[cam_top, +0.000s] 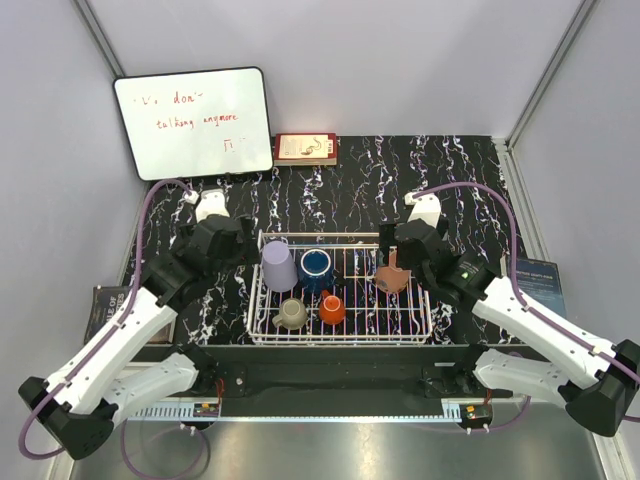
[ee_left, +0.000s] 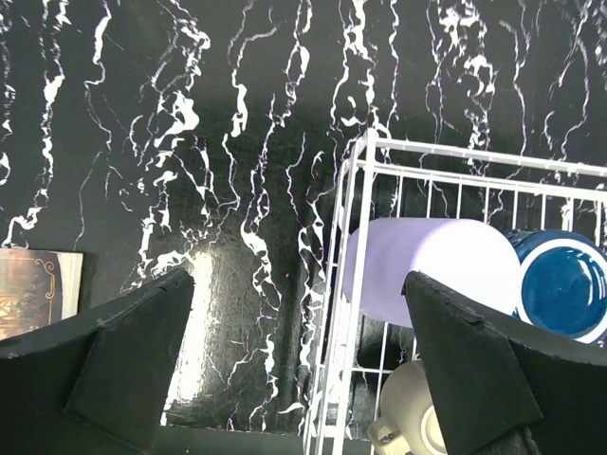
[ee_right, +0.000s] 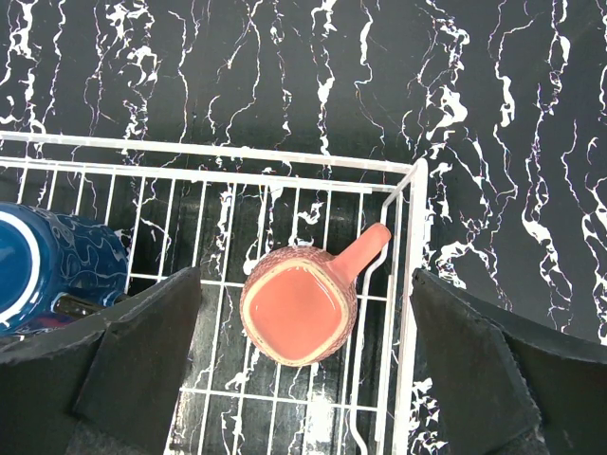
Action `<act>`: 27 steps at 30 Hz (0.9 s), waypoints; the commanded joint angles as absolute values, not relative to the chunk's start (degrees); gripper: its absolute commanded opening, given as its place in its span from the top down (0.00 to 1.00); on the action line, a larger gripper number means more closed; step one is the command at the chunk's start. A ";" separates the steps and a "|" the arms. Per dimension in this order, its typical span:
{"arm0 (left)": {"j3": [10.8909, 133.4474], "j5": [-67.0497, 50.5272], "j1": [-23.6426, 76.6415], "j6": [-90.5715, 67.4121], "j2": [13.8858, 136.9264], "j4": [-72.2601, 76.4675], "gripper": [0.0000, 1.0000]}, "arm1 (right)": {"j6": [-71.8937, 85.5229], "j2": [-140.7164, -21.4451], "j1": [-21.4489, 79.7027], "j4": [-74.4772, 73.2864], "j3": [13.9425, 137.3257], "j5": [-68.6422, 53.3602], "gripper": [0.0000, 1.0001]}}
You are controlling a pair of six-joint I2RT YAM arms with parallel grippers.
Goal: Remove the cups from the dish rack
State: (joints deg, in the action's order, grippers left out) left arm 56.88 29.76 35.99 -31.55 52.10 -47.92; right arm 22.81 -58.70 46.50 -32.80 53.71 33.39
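The white wire dish rack (cam_top: 410,335) sits mid-table. It holds a lavender tumbler (cam_top: 278,266), a dark blue mug (cam_top: 317,267), a beige mug (cam_top: 291,314), an orange cup (cam_top: 332,309) and a salmon-pink cup (cam_top: 392,277). No brown mug shows. My left gripper (cam_top: 235,245) is open and empty over the rack's far left corner. Its wrist view shows the rack's rim (ee_left: 455,152), the tumbler (ee_left: 427,265), the blue mug (ee_left: 560,289) and the beige mug (ee_left: 408,417). My right gripper (ee_right: 303,370) is open above the salmon-pink cup (ee_right: 299,308), apart from it.
A whiteboard (cam_top: 193,122) leans on the back wall, with a red-and-white book (cam_top: 306,149) beside it. Flat booklets lie at the table's left edge (cam_top: 100,305) and right edge (cam_top: 540,280). The rack's right wall (ee_right: 410,284) runs close to the pink cup's handle.
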 commanded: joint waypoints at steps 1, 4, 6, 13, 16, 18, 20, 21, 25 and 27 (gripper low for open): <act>56.87 30.68 35.86 -31.56 49.14 -45.62 0.01 | 23.56 -57.39 46.76 -31.99 53.61 34.37 0.00; 55.55 29.19 35.86 -31.29 47.03 -43.51 0.01 | 23.56 -57.57 46.76 -31.91 53.88 34.45 0.00; 55.02 26.55 35.86 -30.94 45.97 -41.59 0.01 | 23.64 -57.66 46.76 -32.08 54.14 34.45 0.00; 56.52 14.87 35.86 -27.87 46.41 -40.17 0.01 | 24.17 -58.27 46.76 -31.73 54.58 32.44 0.00; 56.34 16.07 35.86 -26.45 46.40 -39.11 0.01 | 23.82 -58.71 46.76 -31.82 55.02 32.34 0.00; 58.52 20.12 35.86 -26.19 49.63 -41.74 0.01 | 23.73 -59.24 46.76 -31.90 55.28 32.69 0.00; 60.72 21.00 36.03 -25.93 52.81 -45.33 0.01 | 23.47 -59.85 46.85 -31.90 55.46 32.78 0.00; 62.30 21.18 36.38 -26.01 55.43 -46.13 0.01 | 23.47 -60.03 46.76 -31.90 55.63 32.70 0.00; 63.54 23.73 40.42 -26.89 57.65 -46.67 0.01 | 23.64 -60.99 46.76 -31.90 55.55 33.13 0.00; 64.16 23.73 40.52 -27.07 59.23 -46.23 0.01 | 23.73 -61.08 46.76 -31.82 55.28 33.13 0.00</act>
